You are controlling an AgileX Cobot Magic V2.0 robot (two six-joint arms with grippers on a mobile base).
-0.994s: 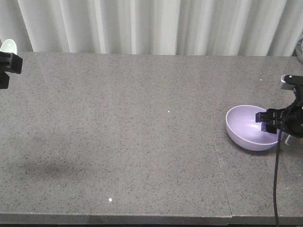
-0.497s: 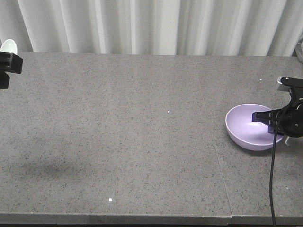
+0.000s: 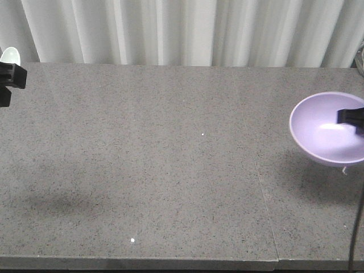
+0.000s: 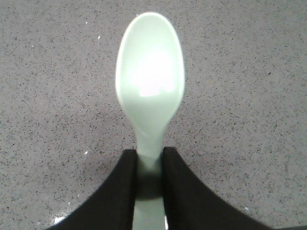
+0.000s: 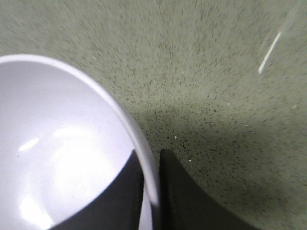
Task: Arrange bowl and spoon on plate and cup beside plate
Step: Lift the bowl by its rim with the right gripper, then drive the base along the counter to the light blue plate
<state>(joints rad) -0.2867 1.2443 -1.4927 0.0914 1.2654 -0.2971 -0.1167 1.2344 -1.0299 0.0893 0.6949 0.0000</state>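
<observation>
The bowl (image 3: 324,128) is a smooth, plain lilac-purple one, deep and round. In the front view it is at 3 o'clock above the grey speckled worktop (image 3: 170,170). It is tipped so that its glossy inside faces the camera, with a bright highlight near the middle. It looks to be held clear of the stone, and its soft shadow lies on the worktop toward 6 o'clock. The right pincer (image 3: 351,116) grips it at the 3 o'clock side of the rim. In the right wrist view the right pincer (image 5: 151,160) is pressed onto the thin rim of the bowl (image 5: 57,153), one of its black fingers (image 5: 180,196) outside the wall and the other inside.

The spoon (image 3: 10,55) is pale mint green with an oval head and is at about 10 o'clock, at the edge of the front view. The left pincer (image 3: 8,77) holds it there. In the left wrist view the left pincer (image 4: 149,155) pinches the flat handle just below the head of the spoon (image 4: 149,81), which points to 12 o'clock with its hollow side up and shiny.

A white pleated curtain (image 3: 170,31) runs along the 12 o'clock side. A seam (image 3: 264,199) crosses the stone toward 5 o'clock, and a dark cable (image 3: 358,227) hangs at the 4 o'clock edge.
</observation>
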